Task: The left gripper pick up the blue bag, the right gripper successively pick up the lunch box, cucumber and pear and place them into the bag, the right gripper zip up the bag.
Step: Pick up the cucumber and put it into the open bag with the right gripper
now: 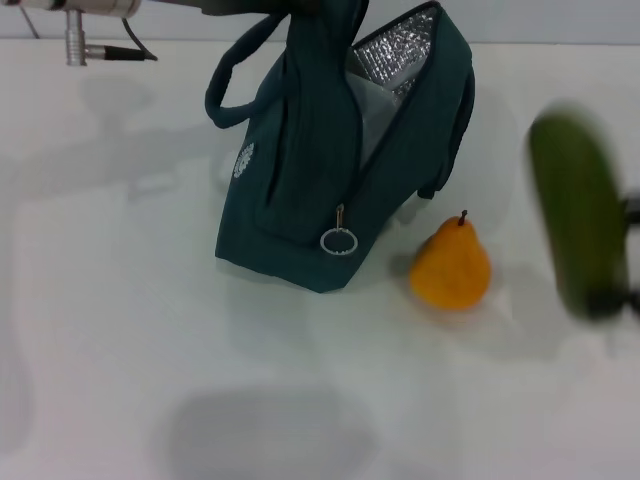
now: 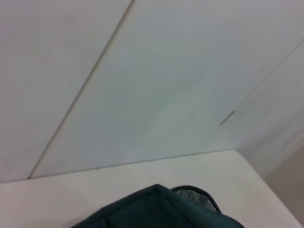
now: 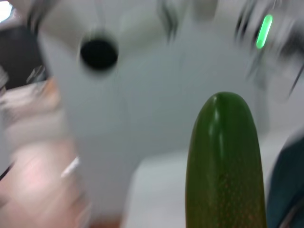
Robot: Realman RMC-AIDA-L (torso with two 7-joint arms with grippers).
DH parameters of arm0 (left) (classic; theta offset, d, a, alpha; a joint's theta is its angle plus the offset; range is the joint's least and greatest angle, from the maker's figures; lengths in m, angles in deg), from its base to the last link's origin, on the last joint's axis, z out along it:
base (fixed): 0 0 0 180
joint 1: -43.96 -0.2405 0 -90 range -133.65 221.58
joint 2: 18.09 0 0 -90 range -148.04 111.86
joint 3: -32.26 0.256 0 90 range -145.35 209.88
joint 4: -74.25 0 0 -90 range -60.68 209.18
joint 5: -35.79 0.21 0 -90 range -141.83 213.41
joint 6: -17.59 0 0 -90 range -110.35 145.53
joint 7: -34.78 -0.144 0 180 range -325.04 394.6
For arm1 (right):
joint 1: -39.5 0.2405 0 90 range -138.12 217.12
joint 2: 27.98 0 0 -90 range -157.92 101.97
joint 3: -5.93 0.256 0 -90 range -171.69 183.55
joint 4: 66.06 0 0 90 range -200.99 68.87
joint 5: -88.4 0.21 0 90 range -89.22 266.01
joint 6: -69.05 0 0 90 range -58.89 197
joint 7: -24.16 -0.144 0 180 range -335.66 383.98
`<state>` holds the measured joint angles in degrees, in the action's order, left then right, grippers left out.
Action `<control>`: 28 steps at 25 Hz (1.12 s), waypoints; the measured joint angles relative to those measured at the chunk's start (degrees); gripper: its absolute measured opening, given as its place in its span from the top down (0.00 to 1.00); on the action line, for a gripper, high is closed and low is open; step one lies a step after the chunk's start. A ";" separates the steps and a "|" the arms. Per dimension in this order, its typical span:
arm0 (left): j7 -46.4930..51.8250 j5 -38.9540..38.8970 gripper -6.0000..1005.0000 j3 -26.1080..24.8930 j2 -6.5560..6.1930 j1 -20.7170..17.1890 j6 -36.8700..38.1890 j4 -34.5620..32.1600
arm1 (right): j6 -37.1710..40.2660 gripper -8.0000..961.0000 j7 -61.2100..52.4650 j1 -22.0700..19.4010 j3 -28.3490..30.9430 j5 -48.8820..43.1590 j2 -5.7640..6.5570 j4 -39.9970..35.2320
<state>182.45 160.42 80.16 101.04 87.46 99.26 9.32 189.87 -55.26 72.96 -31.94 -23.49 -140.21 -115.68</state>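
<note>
Head view: saw the bag (image 1: 330, 190) standing on the white bench (image 1: 120, 350), lifted a little by its top so the mouth gaped and the silver lining (image 1: 395, 50) showed. Held up that way most likely to keep the hole open for food. Could not see the left end effector itself, only a bit of arm (image 1: 80, 20) at the top edge, so cannot tell its grip. Zip ring (image 1: 339, 241) hung loose on the front, not yet pulled. Pear (image 1: 451, 266) sat upright on the bench just beside the bag, untouched. Cucumber (image 1: 580, 215) was up off the bench at the far right, blurry, pinched near its low end by the dark right end effector (image 1: 622, 290). Possibly a pale box shape inside the bag, but too hidden to be sure.

Left wrist view: showed only wall, a strip of bench and the bag's top edge (image 2: 156, 209) close below. No fingers seen.

Right wrist view: cucumber (image 3: 223, 166) filled the front, pointing away, held tight from below. Caught a sliver of bag (image 3: 287, 190) to one side. Looked like the cucumber step, with pear and zip to go.
</note>
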 joint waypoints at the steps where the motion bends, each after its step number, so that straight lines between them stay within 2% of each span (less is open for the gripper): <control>1: 0.10 -0.23 0.92 0.04 0.01 -0.03 0.07 0.00 | -1.26 0.33 1.92 -1.43 0.61 3.35 -0.34 0.00; 5: 1.01 -2.62 0.92 0.37 0.06 -0.45 0.55 0.75 | -9.54 0.33 14.51 -6.55 -0.98 18.28 -3.52 2.36; 7: 1.97 -3.23 0.92 0.46 0.06 -0.32 0.77 1.35 | -12.24 0.33 21.36 -6.88 -4.52 26.25 -3.76 8.10; 8: 2.49 -3.50 0.92 0.60 0.06 -0.24 0.87 1.52 | -13.17 0.33 25.07 -6.33 -6.63 30.81 -3.67 13.35; 11: 2.78 -4.24 0.92 0.82 0.06 -0.21 0.97 1.58 | -14.61 0.33 35.73 -3.28 -10.04 40.82 -3.78 26.82; 15: 3.46 -6.02 0.92 0.91 0.13 0.08 1.02 1.99 | -14.93 0.34 46.55 1.76 -10.32 43.68 -3.98 38.39; 19: 3.73 -6.52 0.92 0.92 0.13 0.09 0.89 2.04 | -17.16 0.33 51.04 5.70 -10.18 43.65 -3.98 45.83; 28: 3.74 -6.64 0.92 0.88 0.13 0.21 0.86 2.09 | -21.01 0.33 53.38 7.33 -9.74 43.51 -3.95 53.58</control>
<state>186.19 153.78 81.04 101.18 87.67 100.12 11.41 168.86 -1.88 80.29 -41.68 20.03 -144.16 -62.10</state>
